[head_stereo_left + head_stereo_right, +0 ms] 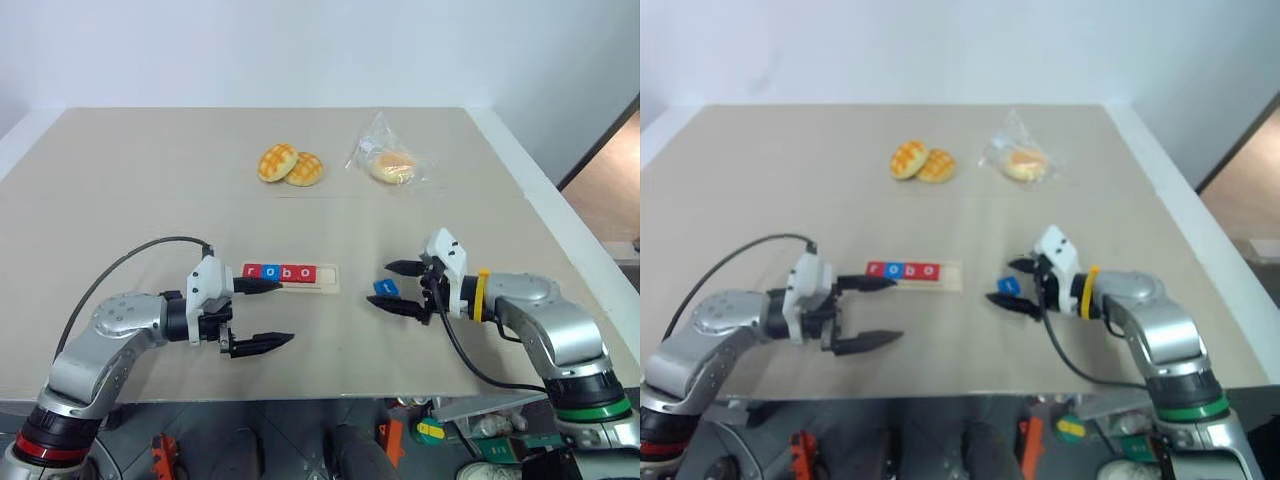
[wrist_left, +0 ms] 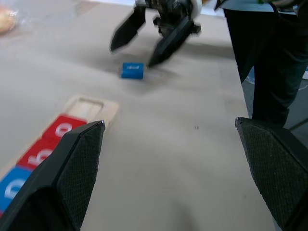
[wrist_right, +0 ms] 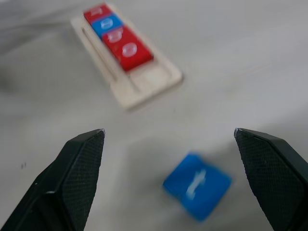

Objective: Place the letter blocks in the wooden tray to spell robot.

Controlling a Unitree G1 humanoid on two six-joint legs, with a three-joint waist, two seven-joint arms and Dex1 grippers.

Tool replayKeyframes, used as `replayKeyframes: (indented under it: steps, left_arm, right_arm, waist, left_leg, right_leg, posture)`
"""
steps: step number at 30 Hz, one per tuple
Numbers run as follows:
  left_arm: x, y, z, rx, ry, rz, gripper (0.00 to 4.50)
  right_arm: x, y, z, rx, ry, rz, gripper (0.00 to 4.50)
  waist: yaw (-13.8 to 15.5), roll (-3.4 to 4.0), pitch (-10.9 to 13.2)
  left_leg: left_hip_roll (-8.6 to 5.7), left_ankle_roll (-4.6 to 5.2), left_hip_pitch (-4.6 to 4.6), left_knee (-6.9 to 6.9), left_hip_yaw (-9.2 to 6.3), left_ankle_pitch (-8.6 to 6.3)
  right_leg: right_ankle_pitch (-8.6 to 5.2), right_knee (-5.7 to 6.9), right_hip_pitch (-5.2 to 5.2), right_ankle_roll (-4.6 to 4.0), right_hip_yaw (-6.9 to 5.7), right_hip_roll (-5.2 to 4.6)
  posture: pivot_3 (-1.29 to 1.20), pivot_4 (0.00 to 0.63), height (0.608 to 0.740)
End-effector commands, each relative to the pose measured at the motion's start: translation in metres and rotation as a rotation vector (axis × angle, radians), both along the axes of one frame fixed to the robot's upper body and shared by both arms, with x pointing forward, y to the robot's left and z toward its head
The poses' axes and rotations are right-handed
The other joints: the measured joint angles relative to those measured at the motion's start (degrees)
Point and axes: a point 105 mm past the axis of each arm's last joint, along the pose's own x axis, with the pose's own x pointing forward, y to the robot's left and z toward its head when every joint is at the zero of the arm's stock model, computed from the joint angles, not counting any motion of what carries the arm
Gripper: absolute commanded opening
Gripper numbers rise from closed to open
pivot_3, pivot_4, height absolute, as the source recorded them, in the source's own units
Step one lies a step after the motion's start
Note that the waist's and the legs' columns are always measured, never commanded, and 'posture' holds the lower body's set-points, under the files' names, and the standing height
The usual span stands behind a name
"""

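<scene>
The blue t block (image 3: 197,191) lies flat on the table (image 1: 150,180), letter side up, just in front of the right gripper (image 1: 400,287) and well apart from the open end of the wooden tray (image 1: 325,279). It sits turned askew, its edges at an angle to the tray's long line. It looks like a small, stiff, light tile with smooth faces, so it could skate or flip if nudged from one side; the best hold would be across two opposite edges, squarely, with the jaws brought low to the table.

The tray runs left to right across the table, its long axis parallel to the near edge. Four letter blocks (image 1: 280,272) already sit in its groove, red, blue, red, red, reading r, o, b, o, touching one another. One bare slot remains at the tray's right end, toward the t block.

The right gripper's jaws are spread wide, with the t block lying between and just beyond the tips, untouched. The left gripper (image 1: 265,315) hovers beside the tray's left end, its jaws also spread and holding nothing.

Two round buns (image 1: 290,165) and a bagged bun (image 1: 390,160) rest far back on the table.
</scene>
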Motion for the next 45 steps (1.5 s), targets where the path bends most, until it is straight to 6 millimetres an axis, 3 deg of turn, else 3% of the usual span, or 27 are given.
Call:
replayKeyframes:
  steps: [1,12,21,37,41,45]
  left_arm:
    - [0.0,0.0,0.006,-0.005,-0.055,0.011,4.5]
    - [0.009,-0.007,0.012,-0.076,-0.136,0.092,4.5]
    - [0.013,-0.011,0.013,-0.072,-0.137,0.07,4.5]
    - [0.013,-0.006,0.011,-0.04,-0.156,0.082,4.5]
    - [0.011,-0.004,0.009,-0.031,-0.155,0.085,4.5]
    - [0.01,-0.002,0.008,-0.022,-0.149,0.078,4.5]
  right_arm:
    - [-0.002,0.004,0.023,0.017,-0.154,-0.138,4.47]
    - [-0.023,0.003,0.0,0.048,-0.222,-0.631,4.47]
    - [-0.024,0.002,-0.015,0.092,-0.177,-0.755,4.47]
    - [-0.022,0.01,-0.024,0.109,-0.167,-0.702,4.47]
    - [-0.022,0.014,-0.003,0.163,-0.201,-0.553,4.47]
    - [-0.018,-0.003,0.011,0.095,-0.191,-0.28,4.47]
  waist:
    - [0.08,0.01,0.0]
    - [0.28,0.0,-0.01]
    - [0.23,-0.01,-0.02]
    - [0.23,-0.01,-0.02]
    - [0.23,-0.01,-0.01]
    - [0.24,-0.01,-0.01]
  left_leg:
    - [0.03,-0.02,0.02,0.0,-0.01,0.01]
    - [-0.09,-0.31,-0.05,0.0,0.02,0.17]
    - [-0.06,-0.38,-0.03,0.0,-0.01,0.23]
    - [-0.06,-0.38,-0.04,-0.01,-0.02,0.22]
    - [-0.06,-0.38,-0.05,-0.01,-0.02,0.22]
    - [-0.12,-0.36,-0.03,0.04,0.02,0.23]
  right_leg:
    - [0.02,0.02,-0.01,-0.04,0.0,0.05]
    - [0.04,0.02,-0.01,0.11,0.01,-0.15]
    - [0.1,0.02,-0.02,0.13,0.0,-0.08]
    - [0.1,0.01,-0.02,0.11,-0.01,-0.09]
    - [0.09,0.01,-0.02,0.12,-0.01,-0.09]
    - [0.13,0.0,0.04,0.17,0.01,-0.14]
  posture:
    - [0.0,0.15,0.74]
    - [0.0,0.15,0.74]
    - [0.0,0.15,0.74]
    - [0.0,0.15,0.74]
    - [0.0,0.15,0.74]
    - [0.0,0.15,0.74]
